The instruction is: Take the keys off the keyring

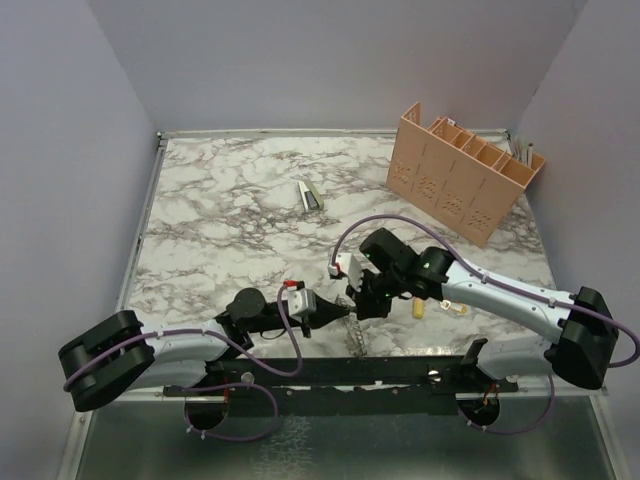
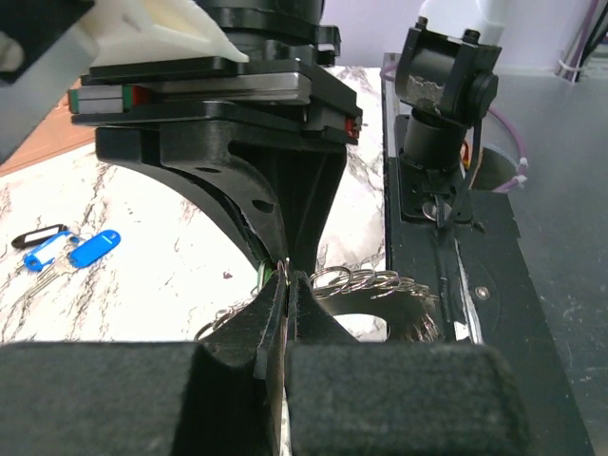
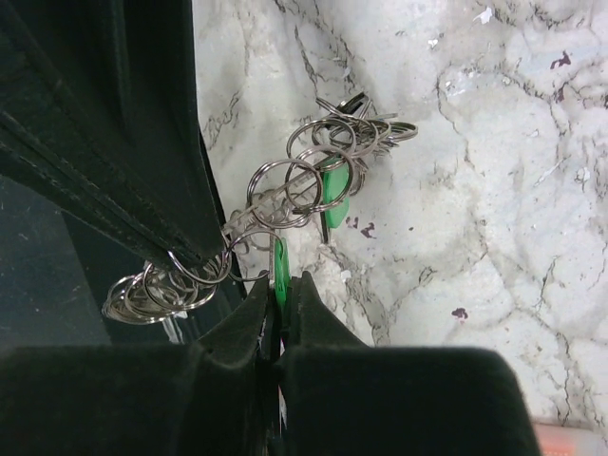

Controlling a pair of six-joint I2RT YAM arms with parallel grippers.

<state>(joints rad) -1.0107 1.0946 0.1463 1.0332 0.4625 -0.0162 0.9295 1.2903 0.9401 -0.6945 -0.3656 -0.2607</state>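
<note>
The keyring is a band of grey-silver coiled metal held between both grippers well above the marble table. It also shows in the left wrist view and hangs as a short strand in the top view. My left gripper is shut on the band; it also shows in the top view. My right gripper is shut on the green head of a key still on the keyring. A second green key hangs further along. Two blue keys lie loose on the table.
A peach slotted organiser stands at the back right. A small grey-green object lies mid-table. A yellow piece lies under the right arm. A black tag lies beside the blue keys. The black base rail runs along the near edge.
</note>
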